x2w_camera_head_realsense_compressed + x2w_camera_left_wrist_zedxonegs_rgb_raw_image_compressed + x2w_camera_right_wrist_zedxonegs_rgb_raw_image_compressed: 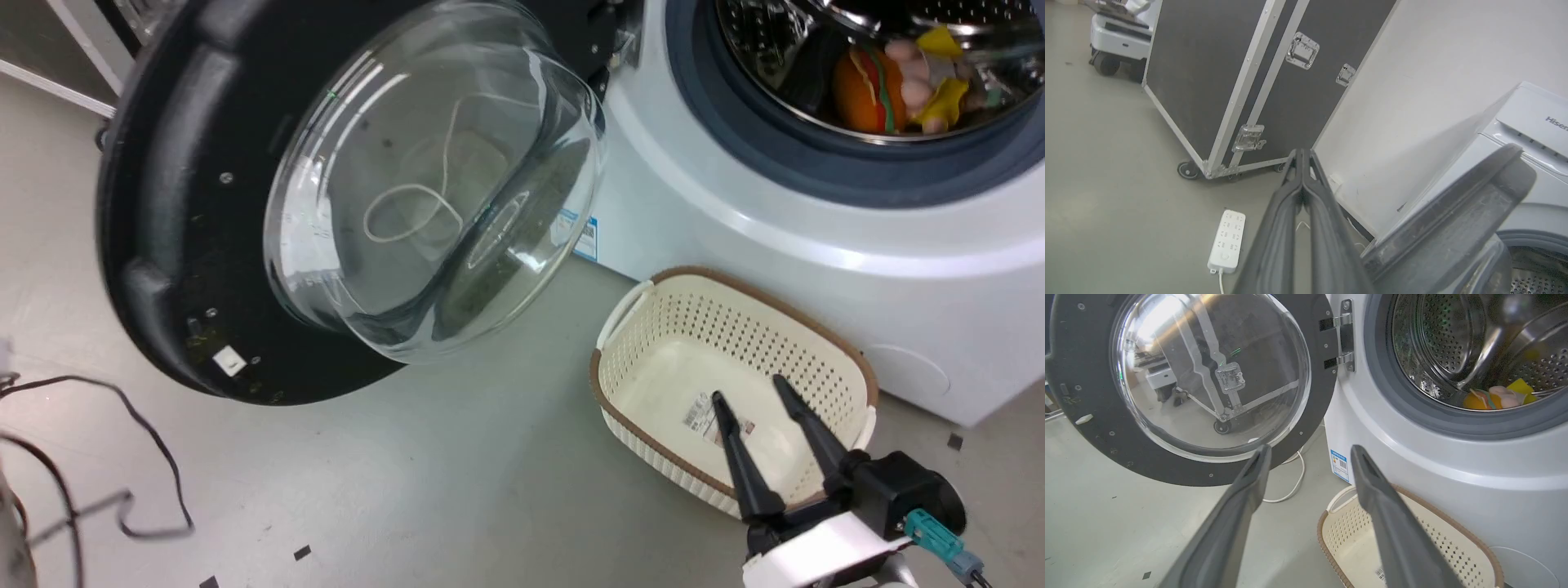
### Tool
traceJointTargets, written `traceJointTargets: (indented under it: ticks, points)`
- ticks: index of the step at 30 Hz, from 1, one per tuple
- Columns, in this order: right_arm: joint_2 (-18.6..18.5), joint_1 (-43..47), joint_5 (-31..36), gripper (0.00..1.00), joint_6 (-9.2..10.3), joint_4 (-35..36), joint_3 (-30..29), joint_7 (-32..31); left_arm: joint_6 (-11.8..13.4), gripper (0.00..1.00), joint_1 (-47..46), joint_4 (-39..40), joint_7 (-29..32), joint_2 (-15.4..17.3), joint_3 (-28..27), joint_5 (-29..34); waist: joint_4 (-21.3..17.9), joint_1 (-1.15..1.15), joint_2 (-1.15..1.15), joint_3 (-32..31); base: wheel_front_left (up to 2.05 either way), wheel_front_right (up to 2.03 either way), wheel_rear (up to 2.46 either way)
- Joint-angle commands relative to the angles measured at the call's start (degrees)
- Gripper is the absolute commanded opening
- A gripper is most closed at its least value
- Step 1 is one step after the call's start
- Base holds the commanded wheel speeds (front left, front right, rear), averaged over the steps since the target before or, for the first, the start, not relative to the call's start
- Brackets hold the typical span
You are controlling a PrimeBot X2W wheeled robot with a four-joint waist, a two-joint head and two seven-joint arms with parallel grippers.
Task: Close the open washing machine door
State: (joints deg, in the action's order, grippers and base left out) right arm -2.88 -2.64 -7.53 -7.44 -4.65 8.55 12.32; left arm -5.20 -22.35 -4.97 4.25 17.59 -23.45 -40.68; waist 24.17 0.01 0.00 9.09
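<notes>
The washing machine door stands swung wide open to the left of the white washing machine. It hangs on a metal hinge, and its glass bowl bulges outward. A black wheeled flight case stands by the wall behind. A cream perforated basket sits on the grey floor, just beside the machine's front. The right gripper hovers over the basket, its 2 fingers spread apart and holding nothing. The left gripper, its 2 fingers pressed together on nothing, is out to the left of the door, clear of its outer rim. A white power strip lies on the floor. Colourful toys lie in the steel drum.
</notes>
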Motion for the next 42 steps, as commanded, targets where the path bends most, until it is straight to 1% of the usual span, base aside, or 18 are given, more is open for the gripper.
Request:
traceJointTargets:
  ticks: [1, 2, 3, 6, 9, 10, 11, 12, 13, 14, 18, 21, 23, 26, 32, 35, 38, 42]
  points:
    - [0.0, -0.9, 0.0, 1.00, -0.04, -0.1, 0.1, 0.8, 0.9, 0.00, -3.2, -4.4, 5.5, 1.3, -1.3, -5.6, -0.5, -0.01, 0.00, 0.9, 0.00, 0.00, 0.00]
    - [0.0, -0.9, 0.0, 1.00, -0.04, -0.1, 0.1, 0.8, 0.9, 0.00, -3.2, -4.4, 5.5, 1.3, -1.3, -5.6, -0.5, -0.01, 0.00, 0.9, 0.00, 0.00, 0.00]
    - [0.0, -1.2, 0.0, 1.00, -0.04, -0.2, 0.0, 1.0, 3.2, 0.00, -6.4, -8.7, 11.7, 1.5, -2.9, -12.1, -0.6, -0.01, 0.00, 1.2, 0.00, 0.00, 0.00]
    - [0.0, -1.6, 0.0, 1.00, -0.04, -0.3, 0.2, 1.4, 7.3, 0.00, -10.0, -13.5, 19.6, 2.0, -5.4, -20.0, -0.5, -0.01, 0.00, 1.9, 0.00, 0.00, 0.00]
    - [0.0, -2.0, -0.2, 1.00, -0.04, -0.7, 0.6, 1.7, 9.4, 0.00, -11.8, -16.2, 27.0, 2.3, -6.1, -25.8, -0.4, -0.01, 0.00, 2.4, 0.00, 0.00, 0.00]
    - [0.0, -2.0, -0.2, 1.00, -0.04, -0.7, 0.6, 1.7, 9.4, 0.00, -11.8, -16.2, 27.0, 2.3, -6.1, -25.8, -0.4, -0.01, 0.00, 2.4, 0.00, 0.00, 0.00]
    - [0.0, -2.3, -0.4, 1.00, -0.04, -1.0, 0.9, 2.0, 9.5, 0.00, -12.2, -16.4, 32.6, 2.2, -6.1, -29.8, -0.3, -0.01, 0.00, 2.6, 0.00, 0.00, 0.00]
    - [0.0, -2.3, -0.4, 1.00, -0.04, -1.0, 0.9, 2.0, 9.5, 0.00, -12.2, -16.4, 32.6, 2.2, -6.1, -29.8, -0.3, -0.01, 0.00, 2.6, 0.00, 0.00, 0.00]
    - [0.0, -2.6, -0.7, 1.00, -0.04, -1.2, 1.0, 2.2, 9.3, 0.00, -11.7, -15.8, 37.4, 2.2, -6.1, -33.1, -0.1, -0.01, 0.00, 2.7, 0.00, 0.00, 0.00]
    - [0.0, -2.6, -0.7, 1.00, -0.04, -1.2, 1.0, 2.2, 9.3, 0.00, -11.7, -15.8, 37.4, 2.2, -6.1, -33.1, -0.1, -0.01, 0.00, 2.7, 0.00, 0.00, 0.00]
    - [0.0, -2.6, -1.4, 1.00, -0.05, -1.6, 1.4, 2.7, 8.9, 0.00, -9.5, -13.6, 44.8, 1.6, -6.1, -38.4, 0.3, -0.01, 0.00, 2.4, 0.00, 0.00, 0.00]
    - [0.0, -2.2, -1.7, 1.00, -0.05, -2.0, 1.5, 2.7, 8.8, 0.00, -6.7, -11.0, 48.8, 0.0, -5.8, -40.9, -0.2, -0.01, 0.00, 1.3, 0.00, 0.00, 0.00]
    - [0.0, -1.8, -2.0, 1.00, -0.05, -2.0, 1.1, 2.7, 8.9, 0.00, -4.7, -8.9, 51.2, -1.2, -5.4, -42.4, -0.5, -0.01, 0.00, 0.3, 0.00, 0.00, 0.00]
    - [0.0, -1.1, -2.4, 1.00, -0.05, -2.2, 0.3, 2.7, 9.7, 0.00, -1.5, -5.8, 53.8, -3.3, -4.5, -43.7, -1.0, -0.01, 0.00, -1.4, 0.00, 0.00, 0.00]
    - [0.0, 0.4, -3.0, 1.00, -0.05, -2.4, -1.1, 2.7, 11.5, 0.00, 5.1, 1.1, 56.0, -8.9, -1.7, -44.3, -3.0, -0.01, 0.00, -4.6, 0.00, 0.00, 0.00]
    - [0.0, 1.2, -3.1, 1.00, -0.05, -2.4, -2.4, 2.7, 11.8, 0.00, 9.1, 4.5, 57.3, -11.6, 1.0, -44.4, -4.4, -0.01, 0.00, -5.9, 0.00, 0.00, 0.00]
    - [0.0, 2.3, -2.9, 1.00, -0.05, -2.4, -4.0, 2.7, 11.9, 0.00, 12.7, 7.0, 57.3, -13.6, 4.0, -45.3, -6.0, -0.01, 0.00, -7.2, 0.00, 0.00, 0.00]
    - [0.0, 3.3, -2.1, 1.00, -0.05, -2.4, -6.0, 2.7, 11.6, 0.00, 17.3, 9.3, 55.8, -14.6, 10.4, -47.8, -9.1, -0.01, 0.00, -7.9, 0.00, 0.00, 0.00]
